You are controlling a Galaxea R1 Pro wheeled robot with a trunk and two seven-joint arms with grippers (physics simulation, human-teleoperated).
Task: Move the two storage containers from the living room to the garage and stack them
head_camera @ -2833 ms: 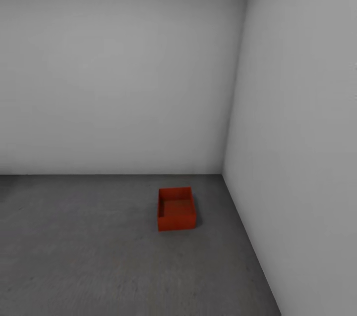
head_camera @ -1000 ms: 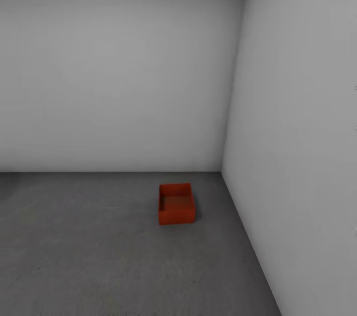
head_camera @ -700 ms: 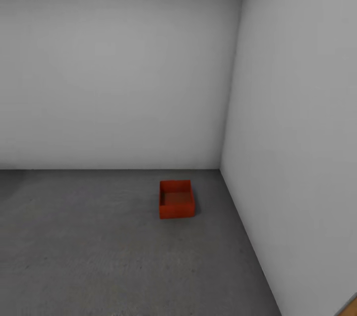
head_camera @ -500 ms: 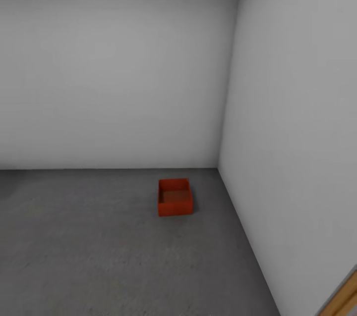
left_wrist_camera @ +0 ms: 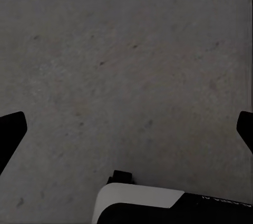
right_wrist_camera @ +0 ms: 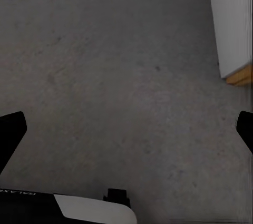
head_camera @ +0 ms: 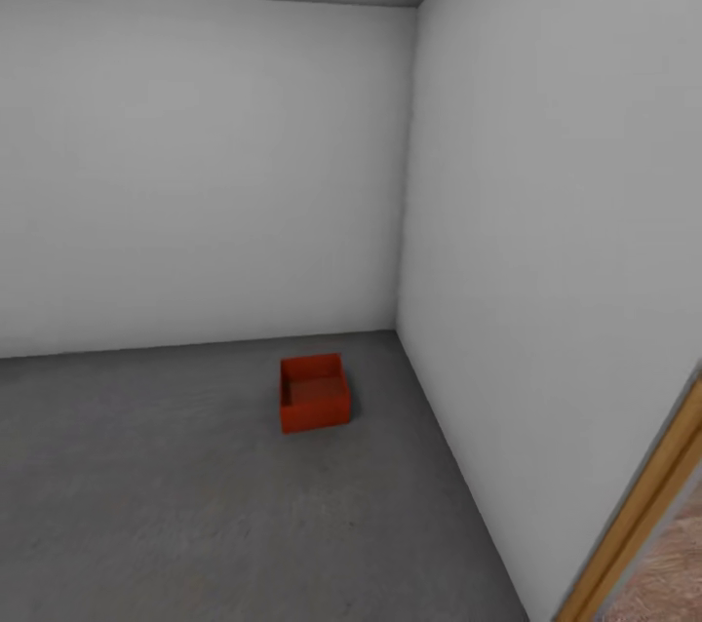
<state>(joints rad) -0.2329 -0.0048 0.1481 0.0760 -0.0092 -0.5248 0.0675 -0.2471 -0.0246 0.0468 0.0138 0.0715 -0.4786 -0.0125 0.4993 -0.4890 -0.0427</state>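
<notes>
One red-orange storage container (head_camera: 313, 393) stands upright on the garage's dark grey concrete floor (head_camera: 175, 505), close to the corner of the two pale grey walls. The second container is out of view. In the left wrist view my left gripper (left_wrist_camera: 126, 129) hangs open over bare concrete, its dark fingertips (left_wrist_camera: 11, 129) at the frame's two sides, nothing between them. In the right wrist view my right gripper (right_wrist_camera: 126, 129) is likewise open over the floor (right_wrist_camera: 105, 76), with empty space between its fingertips (right_wrist_camera: 10, 129).
The right-hand garage wall (head_camera: 546, 213) ends at a wooden door frame (head_camera: 639, 515), with wood-plank floor (head_camera: 673, 573) beyond it. The right wrist view shows the white wall end (right_wrist_camera: 229, 18) and its wooden edge (right_wrist_camera: 240, 76). Concrete stretches open to the left.
The head view has swung right and pulled back: the container has drifted left in the picture and looks farther, and the door frame and wood floor have come into view.
</notes>
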